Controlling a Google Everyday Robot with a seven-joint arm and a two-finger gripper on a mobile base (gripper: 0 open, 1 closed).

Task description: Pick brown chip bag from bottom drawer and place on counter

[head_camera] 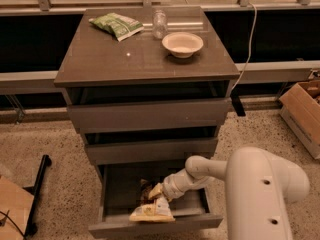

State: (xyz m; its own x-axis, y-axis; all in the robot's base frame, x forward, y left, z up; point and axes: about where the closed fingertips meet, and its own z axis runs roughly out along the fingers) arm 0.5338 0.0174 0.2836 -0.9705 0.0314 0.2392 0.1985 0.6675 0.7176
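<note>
The bottom drawer (115, 194) stands pulled open at the foot of the cabinet. The brown chip bag (151, 211) is inside it near the front, its pale lower part hanging at the drawer's front edge and its dark top up against my gripper. My gripper (156, 191) reaches down into the drawer from the right on the white arm (260, 184) and is shut on the top of the bag. The counter (110, 59) is the glossy dark top of the cabinet, well above the gripper.
On the counter lie a green chip bag (116, 25), a clear bottle (159, 24) and a white bowl (182, 44). Two shallower drawers (150, 114) above are slightly open. A cardboard box (305, 114) stands on the floor at right, and a black stand (37, 184) at left.
</note>
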